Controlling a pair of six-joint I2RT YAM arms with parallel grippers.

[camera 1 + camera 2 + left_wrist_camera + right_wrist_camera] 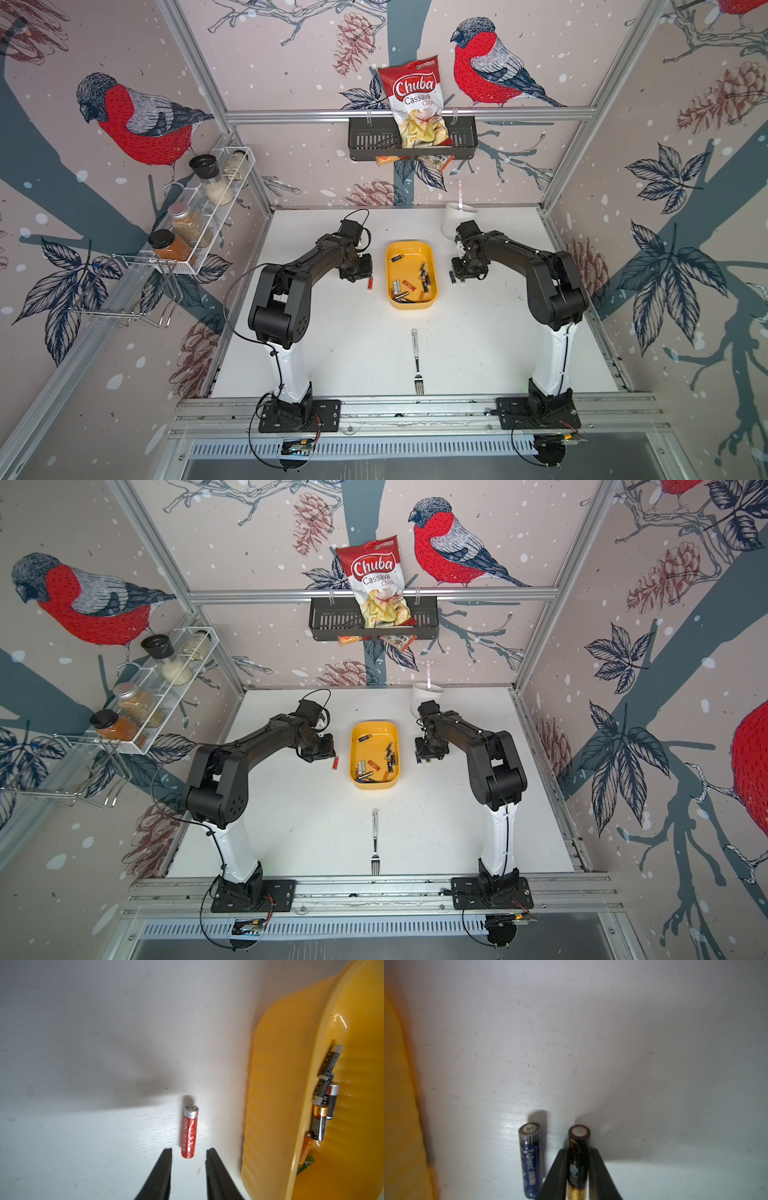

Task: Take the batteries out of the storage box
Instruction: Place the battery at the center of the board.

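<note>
Most batteries (409, 286) lie in the yellow storage box (409, 251), a red battery (189, 1132) lies loose beside it at the left gripper (189, 1149), whose jaws stand a little apart, and the right gripper (578, 1149) pinches a black battery (578, 1159) beside a blue battery (529, 1157).

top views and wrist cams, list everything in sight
table: one, white, under everything
storage box: one, yellow, table centre
batteries: roughly a dozen, mixed colours, inside box
red battery: one, on table, left arm's side of box
blue battery: one, on table, right arm's side
black-and-gold battery: one, in right gripper
fork: one, silver, table front
cup: one, white, table back
basket: one, black, back wall
chips bag: one, red-white, in basket
wire rack: one, white, left wall
spice jars: four, mixed, in rack
left gripper: open, above red battery
right gripper: shut on black-and-gold battery
</note>
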